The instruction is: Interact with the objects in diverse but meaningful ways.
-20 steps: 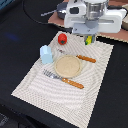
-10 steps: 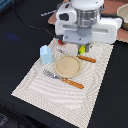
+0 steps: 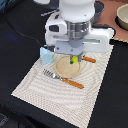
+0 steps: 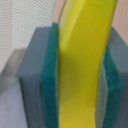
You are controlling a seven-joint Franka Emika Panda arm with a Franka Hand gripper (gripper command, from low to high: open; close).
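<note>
My gripper (image 3: pixel 73 60) hangs over the round tan plate (image 3: pixel 61 69) in the exterior view, shut on the yellow banana (image 3: pixel 74 61). The wrist view shows the banana (image 4: pixel 82 65) filling the space between the green pads (image 4: pixel 49 75), which press on both its sides. The pale blue-white carton (image 3: pixel 46 55) stands upright just beyond the plate on the exterior view's left. The arm's white body hides the area behind the plate, and no tomato shows.
A striped placemat (image 3: pixel 60 100) lies under the plate on the dark table. An orange-handled fork rests at the plate's near rim, another orange-handled utensil (image 3: pixel 89 60) on its right. A pale bowl (image 3: pixel 122 17) sits far right.
The arm has travelled from behind the placemat toward the camera and now hangs over the plate with the banana in its grip. The tomato seen earlier is now covered by the arm.
</note>
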